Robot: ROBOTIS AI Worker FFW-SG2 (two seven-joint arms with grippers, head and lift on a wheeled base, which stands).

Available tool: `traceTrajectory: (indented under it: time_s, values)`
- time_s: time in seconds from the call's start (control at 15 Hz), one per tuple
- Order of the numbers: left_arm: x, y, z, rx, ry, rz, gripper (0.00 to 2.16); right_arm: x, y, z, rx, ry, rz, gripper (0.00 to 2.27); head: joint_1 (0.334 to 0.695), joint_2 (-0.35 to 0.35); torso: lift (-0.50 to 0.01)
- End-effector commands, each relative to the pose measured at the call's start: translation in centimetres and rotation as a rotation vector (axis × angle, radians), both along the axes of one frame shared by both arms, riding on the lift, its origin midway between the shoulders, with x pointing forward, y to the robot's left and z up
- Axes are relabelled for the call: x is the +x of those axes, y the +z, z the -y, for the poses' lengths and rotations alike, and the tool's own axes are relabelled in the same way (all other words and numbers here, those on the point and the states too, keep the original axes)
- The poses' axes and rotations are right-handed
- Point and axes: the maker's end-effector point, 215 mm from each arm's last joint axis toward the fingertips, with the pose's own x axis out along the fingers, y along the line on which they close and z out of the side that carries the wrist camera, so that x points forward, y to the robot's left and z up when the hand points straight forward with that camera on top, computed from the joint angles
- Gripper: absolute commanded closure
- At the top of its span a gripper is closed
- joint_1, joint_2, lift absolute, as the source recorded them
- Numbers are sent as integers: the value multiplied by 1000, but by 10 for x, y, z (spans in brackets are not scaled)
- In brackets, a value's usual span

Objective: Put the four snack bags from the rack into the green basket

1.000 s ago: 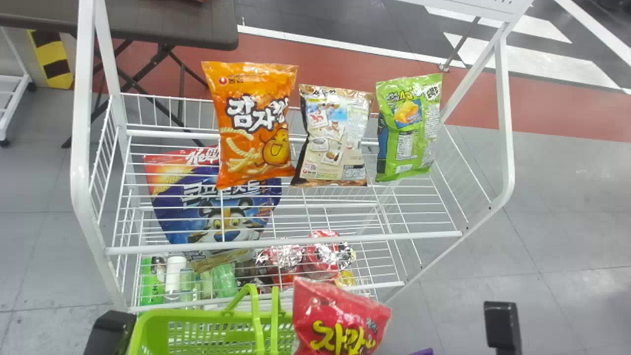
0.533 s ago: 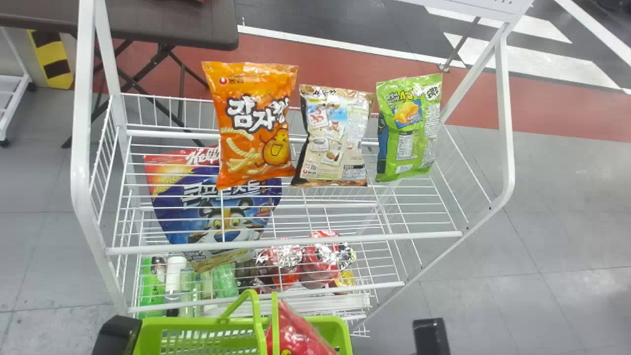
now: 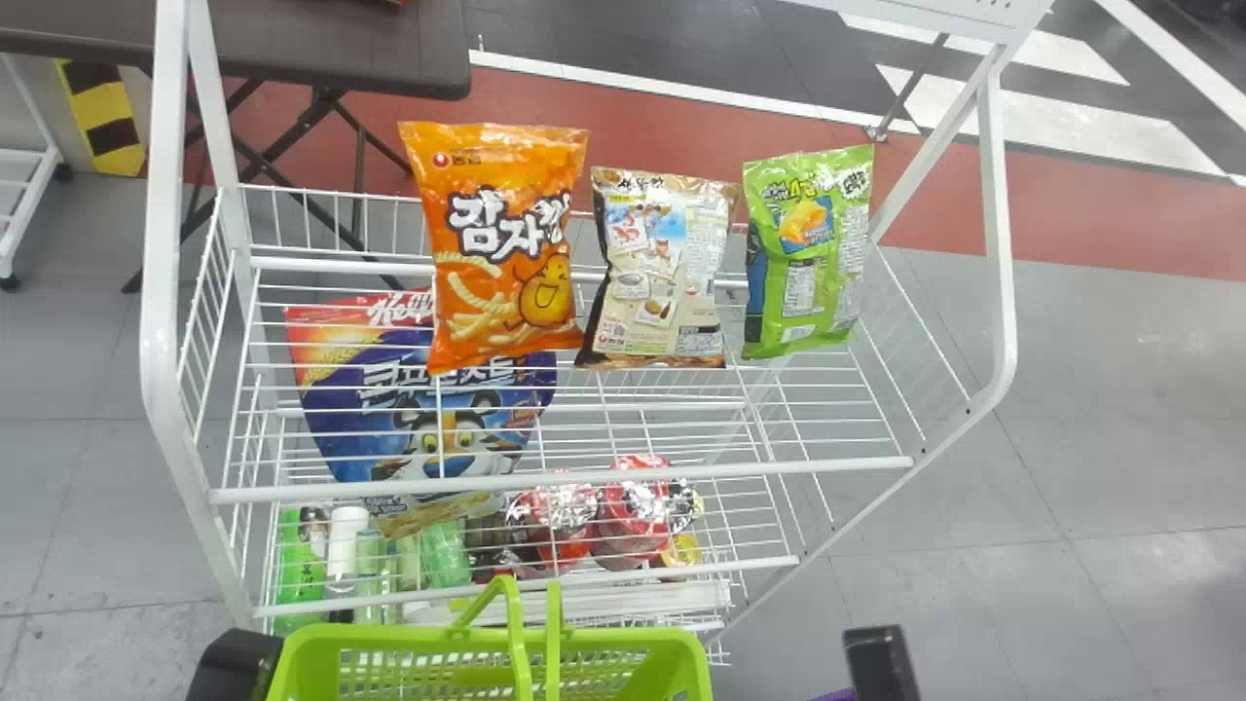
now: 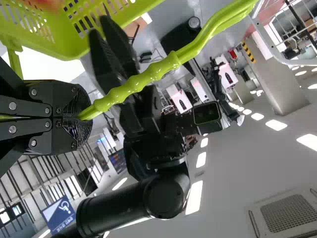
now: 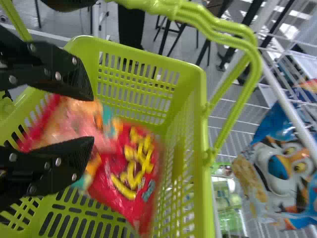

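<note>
At the bottom left of the head view is my left gripper (image 3: 232,667), beside the green basket (image 3: 380,638). In the left wrist view my left gripper (image 4: 83,118) is shut on the basket's handle (image 4: 143,79). Part of my right gripper (image 3: 879,664) shows right of the basket. The right wrist view has my right gripper (image 5: 92,118) open over the basket, with a blurred red snack bag (image 5: 131,173) below its fingers, inside the basket. An orange bag (image 3: 501,253), a beige-brown bag (image 3: 667,273) and a green bag (image 3: 808,253) stand upright in a row on the rack.
The white wire rack (image 3: 574,479) stands behind the basket, its front bar and side posts framing the bags. A blue cereal bag (image 3: 428,409) lies on a lower level, above bottles (image 3: 346,555) and red foil-topped packs (image 3: 638,506). A dark table (image 3: 321,49) stands behind at left.
The red bag has moved left and down into the basket. My right gripper moved left, then slightly back right. The basket and left gripper shifted a little to the right.
</note>
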Motion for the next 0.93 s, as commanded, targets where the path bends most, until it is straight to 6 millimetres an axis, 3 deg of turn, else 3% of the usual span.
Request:
traceTrajectory:
  time_s: [0.0,0.2,0.4,0.53,0.67,0.87]
  values:
    - [-1,2,1,-2,-4,0,2064,44,22,18,-6,-68,157,60,695,-350,-6]
    - [-4,5,2,2,-9,4,2064,138,48,41,-138,-136,485,66,695,-350,-6]
    - [-6,4,2,9,-7,-2,2064,221,63,26,-223,-202,650,80,695,-350,-6]
    - [-7,3,1,9,-6,-7,2064,259,68,2,-270,-195,705,80,695,-350,-6]
    - [-6,4,1,5,-3,-6,2064,302,98,-13,-320,-268,890,107,695,-350,-6]
    - [-7,6,-1,-7,-4,-11,2064,337,105,-28,-381,-316,985,130,695,-350,-6]
